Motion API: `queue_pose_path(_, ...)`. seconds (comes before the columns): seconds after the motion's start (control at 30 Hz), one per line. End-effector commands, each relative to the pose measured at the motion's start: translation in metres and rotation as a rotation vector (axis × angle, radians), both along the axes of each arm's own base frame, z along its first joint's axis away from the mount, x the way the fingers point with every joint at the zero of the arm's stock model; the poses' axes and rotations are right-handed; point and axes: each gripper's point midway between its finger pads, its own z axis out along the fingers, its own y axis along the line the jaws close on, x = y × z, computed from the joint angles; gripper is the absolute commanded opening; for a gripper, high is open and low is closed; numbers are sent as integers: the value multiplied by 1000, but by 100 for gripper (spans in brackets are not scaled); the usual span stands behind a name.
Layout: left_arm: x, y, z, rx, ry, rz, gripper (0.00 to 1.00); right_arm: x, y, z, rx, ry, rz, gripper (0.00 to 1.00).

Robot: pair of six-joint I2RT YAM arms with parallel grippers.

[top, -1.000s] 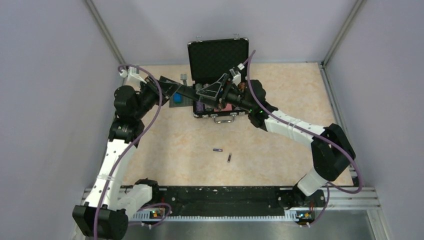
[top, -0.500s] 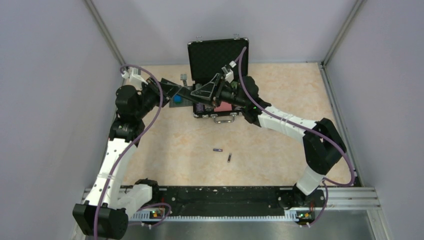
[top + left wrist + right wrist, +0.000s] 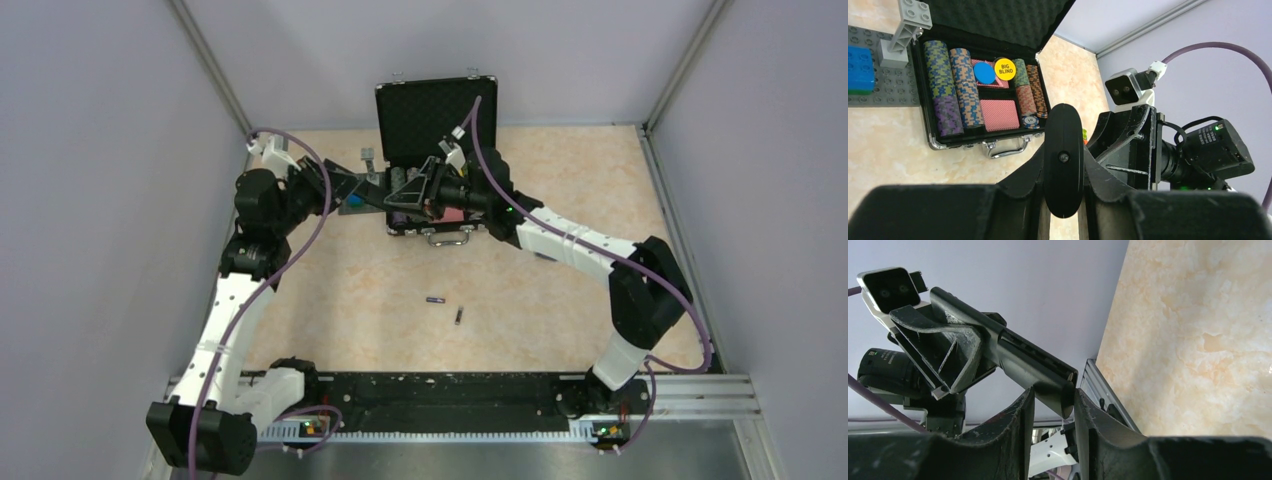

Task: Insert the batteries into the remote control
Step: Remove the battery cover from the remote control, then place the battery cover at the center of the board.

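The remote control (image 3: 378,193) is a slim black bar held in the air between both grippers, over the left front of the open chip case. My left gripper (image 3: 348,186) is shut on one end; in the left wrist view the remote (image 3: 1063,150) shows end-on between the fingers of that gripper (image 3: 1063,167). My right gripper (image 3: 412,195) is shut on the other end, and the remote (image 3: 1028,362) shows in the right wrist view between the fingers (image 3: 1054,400). The two batteries (image 3: 434,299) (image 3: 459,316) lie on the table well in front of the case, untouched.
A black case (image 3: 436,118) stands open at the back with poker chips and cards (image 3: 963,85) inside and a metal handle (image 3: 1005,147) in front. A grey baseplate (image 3: 893,92) with a blue brick (image 3: 860,70) and a grey piece (image 3: 903,30) lies left of it.
The right gripper has moved left and slightly back along the remote, closing toward the left gripper. The left arm has shifted a little right. The batteries have not moved.
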Motion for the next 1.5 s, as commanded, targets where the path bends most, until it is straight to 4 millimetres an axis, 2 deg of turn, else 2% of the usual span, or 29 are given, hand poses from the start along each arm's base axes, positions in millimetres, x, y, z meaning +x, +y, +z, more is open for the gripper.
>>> queue_pose_path(0.0,-1,-5,23,46,-108,-53,0,-6,2,36,40,-78,24,32)
queue_pose_path(0.1,-2,-7,19,33,-97,-67,0,-6,3,38,49,-79,26,27)
queue_pose_path(0.3,-2,1,10,78,-99,-26,0,-8,-1,40,38,-90,17,15)
queue_pose_path(0.47,-2,2,-1,86,-76,-19,0,-8,-3,49,90,-122,4,0)
queue_pose_path(0.77,-1,7,-31,101,-12,8,0,-1,-10,87,255,-224,-69,0)
queue_pose_path(0.87,-2,9,-41,103,10,18,0,0,-11,89,271,-229,-83,0)
queue_pose_path(0.97,0,13,-51,112,31,48,0,0,-14,81,265,-209,-96,0)
queue_pose_path(1.07,1,24,-68,144,77,105,0,3,-21,58,200,-155,-130,0)
queue_pose_path(1.17,1,33,-85,171,116,151,0,9,-40,10,33,-74,-184,0)
queue_pose_path(1.23,-2,31,-89,170,121,136,0,11,-63,-29,-98,-10,-244,0)
queue_pose_path(1.27,-4,29,-90,166,123,125,0,12,-80,-57,-176,34,-286,0)
queue_pose_path(1.33,-7,25,-91,156,121,103,0,9,-109,-94,-275,109,-349,0)
queue_pose_path(1.47,-13,15,-94,133,113,40,0,-9,-159,-159,-430,320,-449,0)
